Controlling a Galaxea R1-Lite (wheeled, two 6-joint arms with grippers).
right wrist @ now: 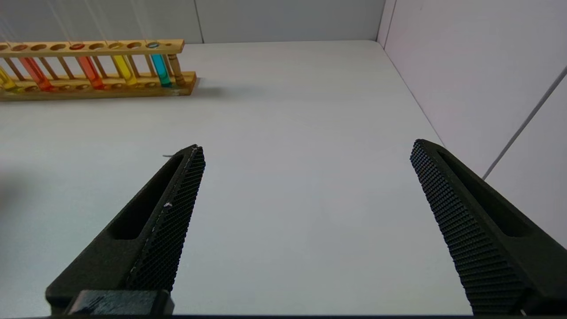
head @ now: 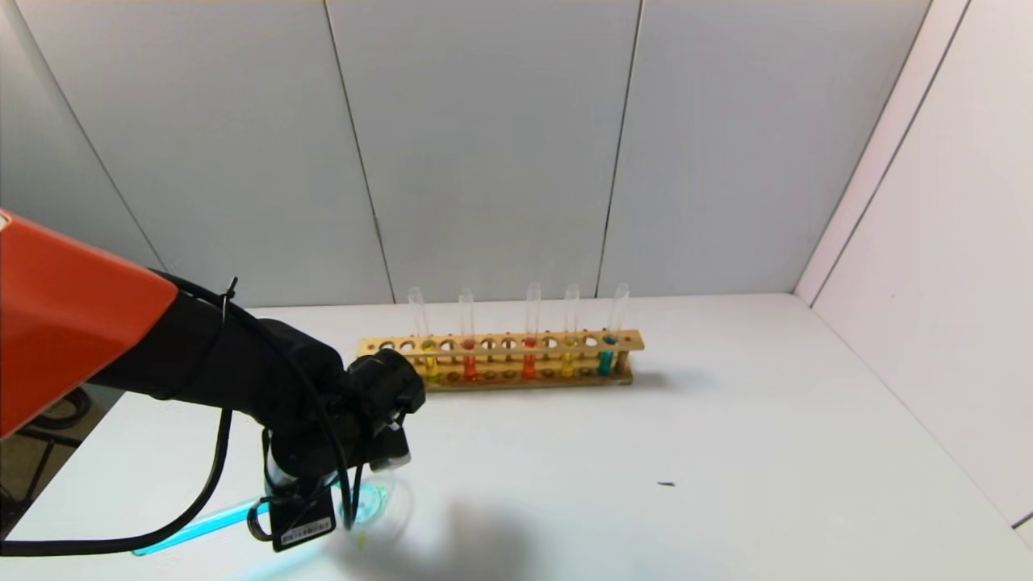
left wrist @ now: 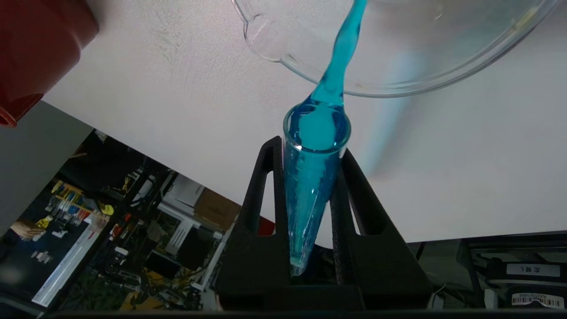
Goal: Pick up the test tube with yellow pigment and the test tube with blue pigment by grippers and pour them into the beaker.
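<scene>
Left wrist view: left gripper [left wrist: 312,199] clamped on slim clear blue-pigment test tube [left wrist: 310,177], tilted, teal stream entering wide clear glass beaker [left wrist: 398,75] just beyond fingertips. Keep mouth over rim; tilt gradually. Right gripper [right wrist: 305,212] wide, idle.

blue tube [left wrist: 310,186]: teal | beaker [left wrist: 398,53]: clear | cup [left wrist: 35,48]: dark red, possibly | rack [head: 500,359]: tan

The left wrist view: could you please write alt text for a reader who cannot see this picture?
The left claw holds a tilted test tube with blue pigment between its black fingers, and a blue stream runs from the tube's mouth into the clear glass beaker on the white table. A dark red cup stands at the edge of the picture.
</scene>
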